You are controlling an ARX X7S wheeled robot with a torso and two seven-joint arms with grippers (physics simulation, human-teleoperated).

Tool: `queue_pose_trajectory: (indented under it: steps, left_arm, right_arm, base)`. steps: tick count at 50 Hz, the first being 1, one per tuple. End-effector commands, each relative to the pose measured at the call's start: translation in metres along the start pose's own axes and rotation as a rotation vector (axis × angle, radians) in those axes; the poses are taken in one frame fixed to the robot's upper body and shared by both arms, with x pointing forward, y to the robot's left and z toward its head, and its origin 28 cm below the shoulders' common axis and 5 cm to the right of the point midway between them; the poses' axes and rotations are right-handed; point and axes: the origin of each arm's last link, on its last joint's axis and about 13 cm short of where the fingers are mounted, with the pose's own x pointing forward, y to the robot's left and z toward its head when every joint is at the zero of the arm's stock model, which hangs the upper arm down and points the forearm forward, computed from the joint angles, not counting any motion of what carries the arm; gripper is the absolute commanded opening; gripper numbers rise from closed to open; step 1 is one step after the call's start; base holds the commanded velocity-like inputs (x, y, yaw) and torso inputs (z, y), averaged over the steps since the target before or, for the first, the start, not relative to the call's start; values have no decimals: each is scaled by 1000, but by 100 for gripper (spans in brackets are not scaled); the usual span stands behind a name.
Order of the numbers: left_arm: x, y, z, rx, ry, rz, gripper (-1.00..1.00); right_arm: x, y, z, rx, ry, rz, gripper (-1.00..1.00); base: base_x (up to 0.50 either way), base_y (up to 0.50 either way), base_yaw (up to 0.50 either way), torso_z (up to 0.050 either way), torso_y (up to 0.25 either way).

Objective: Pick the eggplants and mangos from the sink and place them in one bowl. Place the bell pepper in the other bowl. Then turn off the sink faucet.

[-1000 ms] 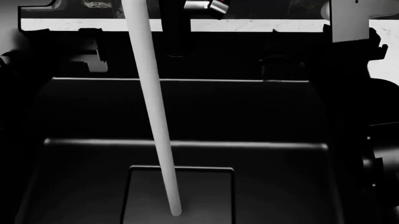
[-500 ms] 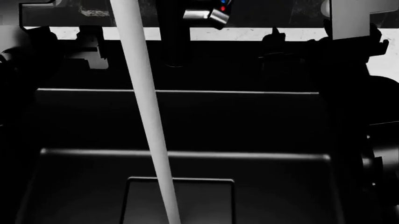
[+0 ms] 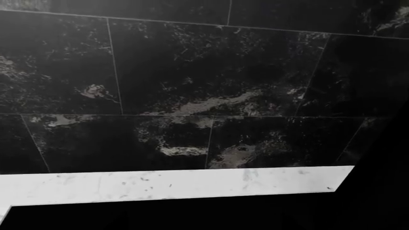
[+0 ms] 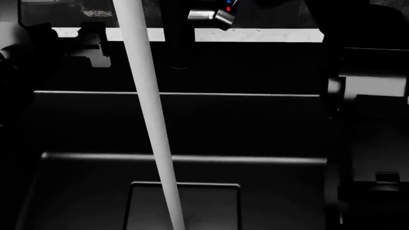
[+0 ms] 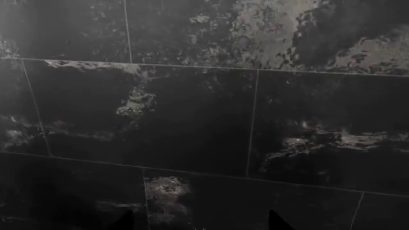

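- Black matte sink (image 4: 255, 124) fills most of the head view; its square drain recess (image 4: 211, 201) sits at lower centre.
- No eggplants, mangos or bell pepper show in the visible part of the basin; no bowls in any frame.
- White water stream (image 4: 150, 120) runs from top left-centre down into the drain recess, so the water is on.
- Sink faucet (image 4: 177, 33), a black column, stands at top centre; its silver lever (image 4: 211, 14) with red and blue dots is just right of it.
- Worktop (image 4: 255, 34) shows as a pale strip behind the sink.
- Right arm (image 4: 364, 96) is a dark mass along the right edge, reaching up toward the top; its claw tips are barely visible against the tiled wall (image 5: 191, 120) in the right wrist view and look spread apart.
- Left claw: dark shape at upper left of the head view, state cannot be told; left wrist view shows only wall tiles and the pale worktop strip.
- Step, judging by the bare basin: the last one, shutting off the faucet.
- Next move needs a claw brought onto the lever to push it closed.
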Motion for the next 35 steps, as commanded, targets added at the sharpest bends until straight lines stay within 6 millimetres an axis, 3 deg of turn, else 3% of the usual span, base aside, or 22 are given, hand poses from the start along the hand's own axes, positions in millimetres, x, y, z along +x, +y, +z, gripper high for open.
queue_pose_trajectory:
  steps: [1,30,35]
  left_arm:
    - [0,1,1,-3,1,1,100]
    - [-2,-4,-7,9,15,-5,100]
    - [-2,-4,-7,10,17,-4,100]
  right_arm:
    - [7,21,-3,28,77,39,100]
    - [-10,16,-75,35,282,-44,100]
    - [-10,10,-72,43,254,-92,100]
  base:
    - [0,0,0,0,0]
    - [0,0,0,0,-1]
    - [0,0,0,0,-4]
